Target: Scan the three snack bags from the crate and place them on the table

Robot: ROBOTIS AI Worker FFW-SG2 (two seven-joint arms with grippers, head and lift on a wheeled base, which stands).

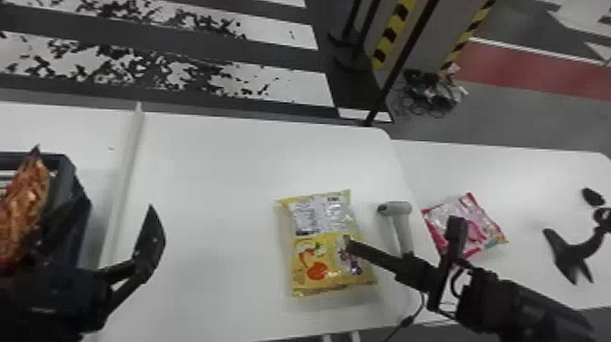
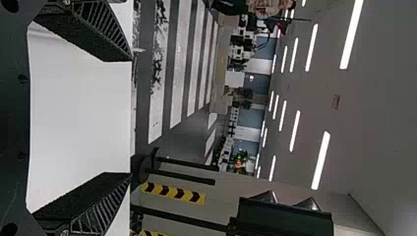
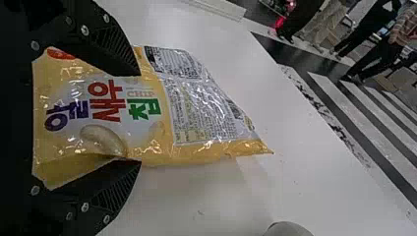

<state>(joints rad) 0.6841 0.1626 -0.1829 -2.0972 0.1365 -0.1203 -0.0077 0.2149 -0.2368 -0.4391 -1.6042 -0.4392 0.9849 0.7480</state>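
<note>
The yellow snack bag [image 1: 316, 250] lies flat on the table [image 1: 204, 182], immediately to the left of the handheld scanner [image 1: 401, 229]; its long axis runs away from the robot. The right tool [image 3: 140, 118] is the nearer one: its fingers are spread, with the bag visible between them in the right wrist view, and no firm grip is evident. The left tool [image 2: 131, 116] is released, well apart from this bag and beside the crate [image 1: 70, 173], where an orange snack bag [image 1: 27, 195] leans upright. The pink snack bag [image 1: 477, 223] lies on the far side of the scanner, to the right. The next move presumably requires closing the right tool across the yellow bag and shifting it rightward to the scanner. Labelling: a silver panel of small print [image 1: 313, 213] faces up at the end away from the robot; large coloured lettering and food artwork occupy the nearer half.
</note>
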